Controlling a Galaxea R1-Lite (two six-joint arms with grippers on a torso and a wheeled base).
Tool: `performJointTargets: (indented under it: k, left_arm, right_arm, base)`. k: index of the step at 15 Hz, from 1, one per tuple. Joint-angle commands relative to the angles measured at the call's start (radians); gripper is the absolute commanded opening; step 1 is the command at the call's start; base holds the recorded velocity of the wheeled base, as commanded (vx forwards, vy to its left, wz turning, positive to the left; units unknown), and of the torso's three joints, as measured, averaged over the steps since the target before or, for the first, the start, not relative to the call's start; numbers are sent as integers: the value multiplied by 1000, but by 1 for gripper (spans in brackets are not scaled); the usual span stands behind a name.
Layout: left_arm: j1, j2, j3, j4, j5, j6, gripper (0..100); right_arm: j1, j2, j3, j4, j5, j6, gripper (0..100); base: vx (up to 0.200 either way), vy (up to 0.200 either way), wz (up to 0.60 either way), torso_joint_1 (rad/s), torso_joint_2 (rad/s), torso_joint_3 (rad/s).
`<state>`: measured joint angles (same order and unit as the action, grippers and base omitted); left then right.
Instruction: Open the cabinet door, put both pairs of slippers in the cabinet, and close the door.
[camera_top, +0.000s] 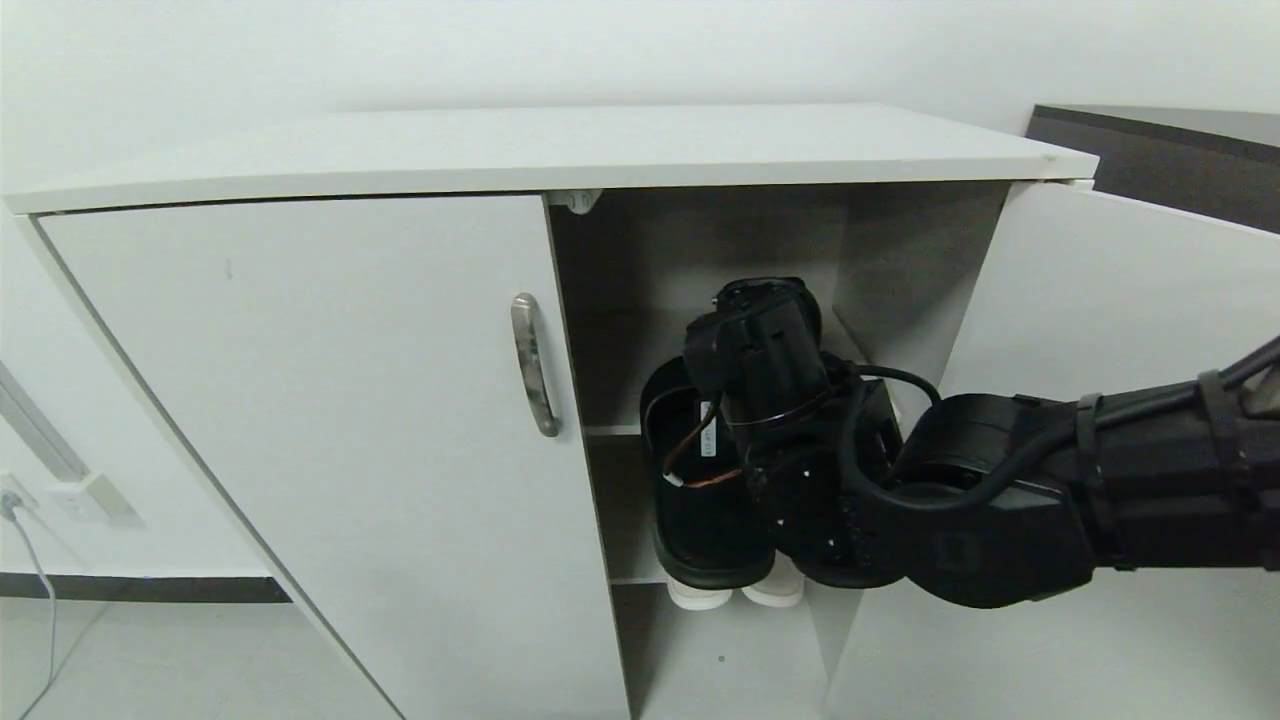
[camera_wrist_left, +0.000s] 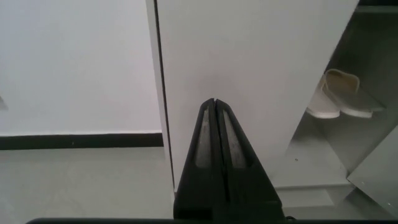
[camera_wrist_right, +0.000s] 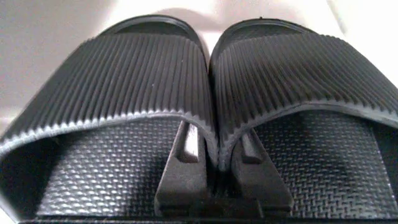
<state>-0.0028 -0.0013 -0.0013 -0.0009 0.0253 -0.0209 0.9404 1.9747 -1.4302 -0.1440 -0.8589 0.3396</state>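
Note:
A white cabinet (camera_top: 560, 145) stands with its right door (camera_top: 1100, 330) swung open and its left door (camera_top: 300, 400) closed. My right gripper (camera_wrist_right: 217, 146) is inside the opening, shut on the adjoining straps of the pair of black slippers (camera_top: 700, 520) (camera_wrist_right: 149, 74), one finger inside each slipper. Heels point toward me. Just below, the white slippers (camera_top: 735, 595) (camera_wrist_left: 339, 96) lie on a shelf. My left gripper (camera_wrist_left: 214, 102) is shut with nothing in it, facing the closed left door.
The left door has a metal handle (camera_top: 535, 365) near its inner edge. A shelf edge (camera_top: 600, 432) crosses the opening behind the black pair. A wall socket with a cable (camera_top: 20, 500) sits low on the left. A dark counter (camera_top: 1160, 150) stands at the back right.

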Motion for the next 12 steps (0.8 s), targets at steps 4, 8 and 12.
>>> performJointTargets:
  k: [4, 8, 12]
  left_arm:
    - [0, 1, 0, -1, 1, -1, 0]
    - [0, 1, 0, -1, 1, -1, 0]
    - [0, 1, 0, -1, 1, -2, 0]
  right_arm:
    - [-32, 41, -49, -5, 11, -17, 0]
    - [-81, 122, -165, -2, 72, -40, 0]
    - [-109, 201, -294, 6, 78, -76, 0]
  base:
    - [0, 0, 0, 0, 0, 0]
    - [0, 0, 0, 0, 0, 0]
    - [0, 0, 0, 0, 0, 0]
